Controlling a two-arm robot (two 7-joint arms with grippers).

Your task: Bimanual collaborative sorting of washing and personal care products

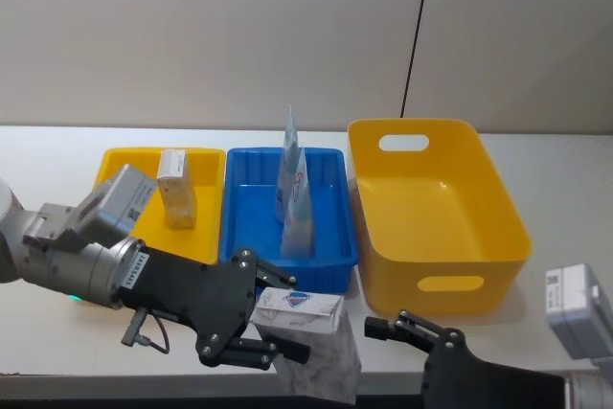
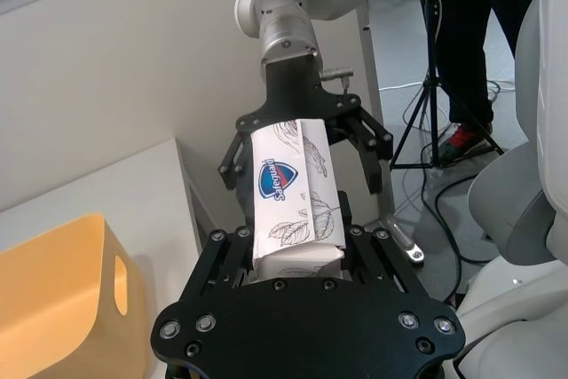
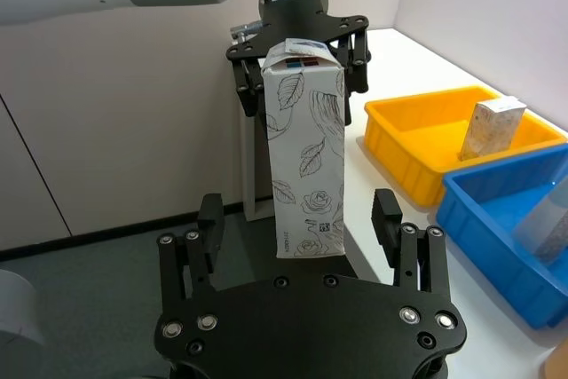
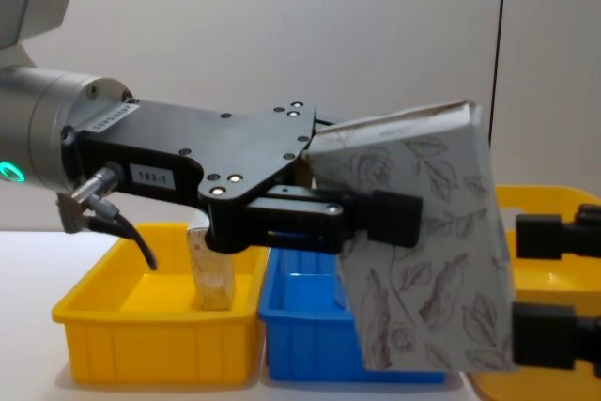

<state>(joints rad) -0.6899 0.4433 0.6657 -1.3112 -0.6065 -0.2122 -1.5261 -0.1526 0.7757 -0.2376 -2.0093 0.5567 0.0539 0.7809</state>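
My left gripper [image 1: 285, 318] is shut on the white pack printed with grey-brown roses [image 1: 311, 337], holding it in the air off the table's front edge. In the left wrist view the pack [image 2: 293, 201] sticks out of that gripper [image 2: 297, 246] toward my right gripper [image 2: 306, 144]. My right gripper [image 3: 298, 219] is open, its fingers [image 3: 386, 215] standing apart on both sides of the pack's free end [image 3: 306, 157] without touching it. The small beige speckled box [image 1: 177, 189] stands in the small yellow bin [image 1: 206, 155]. Two pale-blue pointed pouches [image 1: 293, 189] stand in the blue bin [image 1: 244, 227].
A large, deep yellow bin [image 1: 436, 280] with handle holes sits to the right of the blue bin. All three bins stand in a row on the white table, with a wall behind. In the left wrist view a tripod [image 2: 426, 122] and a person's legs stand on the floor beyond.
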